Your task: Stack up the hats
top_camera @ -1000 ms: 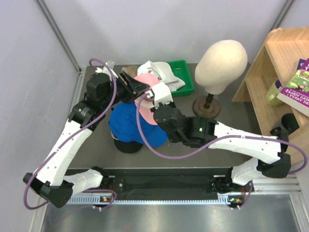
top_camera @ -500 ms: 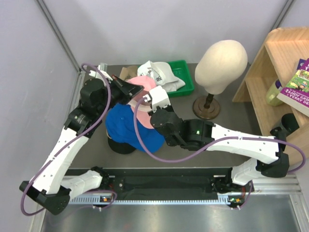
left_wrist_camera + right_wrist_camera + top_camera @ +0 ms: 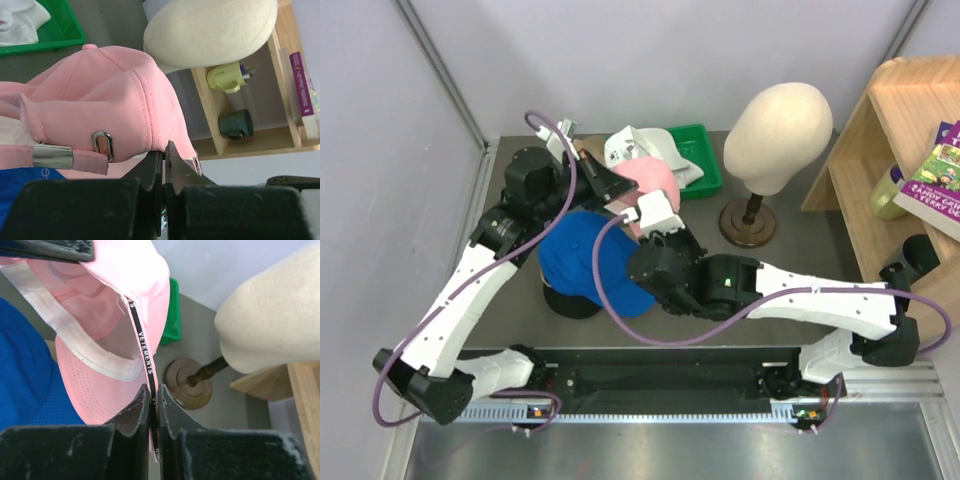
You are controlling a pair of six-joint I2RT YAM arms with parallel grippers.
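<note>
Newly clamped shut, left claw (image 3: 164,156) joins right claw (image 3: 154,401) pinching the pink cap (image 3: 115,95) labelled VETEMENTS.

Light was bright, even & diffuse from overhead, w/ only soft shadows on the table (image 3: 805,245) in the top view. In the left wrist view the metal buckle (image 3: 101,145) on the pink hat (image 3: 115,95) caught a small glare spot, and the far shelf (image 3: 250,143) looked slightly soft. Both wrist views went dark & blurred along the near bottom edge.
</note>
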